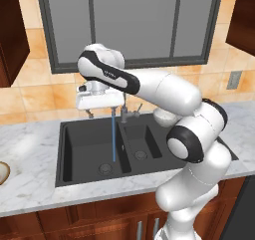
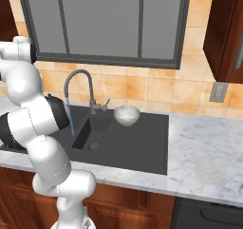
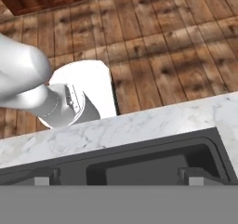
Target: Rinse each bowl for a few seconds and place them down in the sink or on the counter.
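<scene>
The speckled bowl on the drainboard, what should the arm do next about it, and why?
Probably leave the speckled bowl and swing the open gripper left toward the other bowl. Water already runs from the tap into the sink, the gripper holds nothing, and the speckled bowl sits already rinsed on the drainboard beside the tap.

Arm point(image 1: 164, 92) bent at elbow, reaching left. Hand point(image 1: 102, 115) level, fingers point(image 3: 42, 177) spread wide, empty.
</scene>
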